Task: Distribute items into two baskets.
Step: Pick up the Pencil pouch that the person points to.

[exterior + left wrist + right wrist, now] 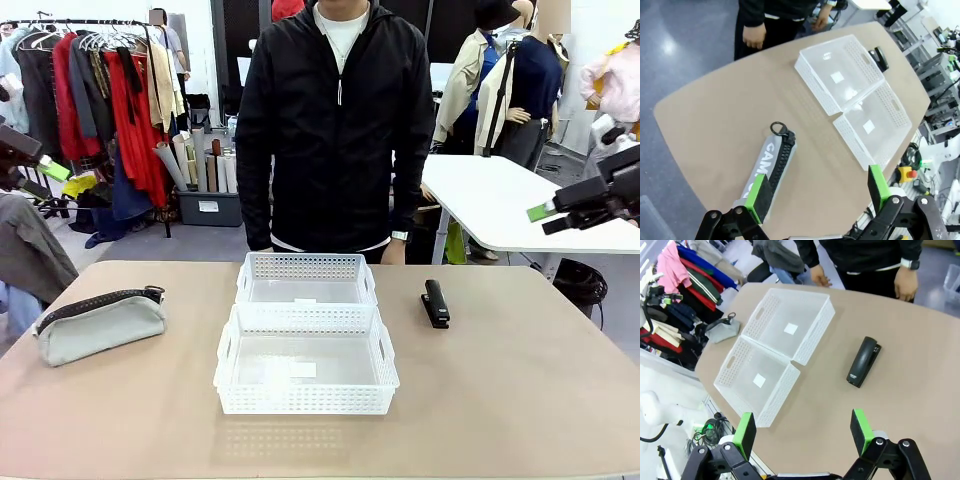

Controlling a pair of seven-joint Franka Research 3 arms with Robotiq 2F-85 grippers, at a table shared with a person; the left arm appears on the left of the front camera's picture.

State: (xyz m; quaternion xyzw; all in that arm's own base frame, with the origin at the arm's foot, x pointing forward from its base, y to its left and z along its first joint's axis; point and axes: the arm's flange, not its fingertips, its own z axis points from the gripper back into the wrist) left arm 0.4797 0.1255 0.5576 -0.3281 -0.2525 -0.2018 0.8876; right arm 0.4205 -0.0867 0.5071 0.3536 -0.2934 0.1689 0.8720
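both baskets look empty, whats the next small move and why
Probably lower the open left gripper straight down toward the grey fabric bag. The bag lies on the table just beyond that gripper's fingers, outside the baskets, and the near basket and far basket are both empty. The black stapler lies to their right.

Clothes rack (110, 90), white table (500, 195) behind.

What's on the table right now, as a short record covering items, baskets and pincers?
grey bag: left side of table, outside baskets
black stapler: right side, outside baskets
near basket: centre, no item inside
far basket: just behind it, no item inside
left pincer: open, holding nothing
right pincer: open, holding nothing
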